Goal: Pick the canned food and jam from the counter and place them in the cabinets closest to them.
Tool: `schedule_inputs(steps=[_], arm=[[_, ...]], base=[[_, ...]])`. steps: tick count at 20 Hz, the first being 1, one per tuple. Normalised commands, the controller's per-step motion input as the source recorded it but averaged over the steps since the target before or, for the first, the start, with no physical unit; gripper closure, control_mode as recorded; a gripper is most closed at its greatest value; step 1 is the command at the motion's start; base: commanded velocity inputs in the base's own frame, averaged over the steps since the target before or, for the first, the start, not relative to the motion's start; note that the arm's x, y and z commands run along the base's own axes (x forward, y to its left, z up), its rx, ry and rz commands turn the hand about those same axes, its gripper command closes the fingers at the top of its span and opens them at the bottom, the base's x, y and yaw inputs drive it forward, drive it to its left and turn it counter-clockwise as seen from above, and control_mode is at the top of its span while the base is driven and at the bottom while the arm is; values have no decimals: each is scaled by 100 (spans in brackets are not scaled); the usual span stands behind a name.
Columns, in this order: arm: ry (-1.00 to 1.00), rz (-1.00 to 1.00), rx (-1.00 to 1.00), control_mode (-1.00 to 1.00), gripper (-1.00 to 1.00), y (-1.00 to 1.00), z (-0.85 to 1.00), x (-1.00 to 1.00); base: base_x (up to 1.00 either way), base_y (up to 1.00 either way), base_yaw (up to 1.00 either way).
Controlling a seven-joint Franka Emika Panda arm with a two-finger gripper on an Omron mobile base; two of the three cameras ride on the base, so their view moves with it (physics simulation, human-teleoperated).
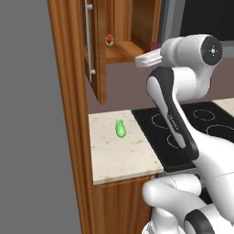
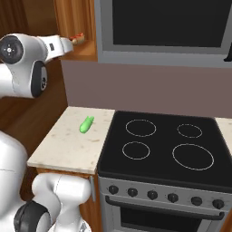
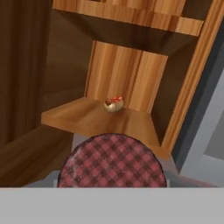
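Observation:
The jam point(image 3: 113, 159) is a jar with a red plaid lid, seen close in the hand view. My gripper point(image 1: 151, 51) is shut on it, and the jar hides the fingers. In the left base view the jam point(image 1: 153, 46) hangs just right of the open cabinet point(image 1: 123, 51), level with its shelf. The shelf point(image 3: 87, 116) lies straight ahead and a little beyond the jar. A small tan thing with a red top point(image 3: 113, 103) sits at the back of the shelf; it may be the canned food, but it is too small to tell. It also shows on the shelf in the left base view point(image 1: 109, 40).
The cabinet door point(image 1: 99, 68) stands open to the left, with a silver bar handle point(image 1: 89, 41). A green vegetable point(image 1: 120, 129) lies on the pale counter point(image 1: 114, 155) below. A black stove point(image 2: 167, 145) sits to the right, with a grey microwave point(image 2: 167, 27) above it.

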Motion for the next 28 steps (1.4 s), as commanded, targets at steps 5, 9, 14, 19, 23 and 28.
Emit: schedule_inputs(steps=[5, 9, 14, 19, 23, 28], arm=[[12, 0, -10, -100, 100, 17, 4, 15], [4, 0, -4, -100, 100, 4, 0, 1], [3, 1, 0, -100, 100, 0, 3, 8], [5, 0, 0, -100, 100, 0, 0, 29], [3, 0, 0, -100, 100, 0, 1, 12], [2, 0, 0, -100, 100, 0, 0, 15]], base=[[0, 0, 0], [0, 0, 0], [0, 0, 0], [0, 0, 0], [0, 0, 0], [0, 0, 0]])
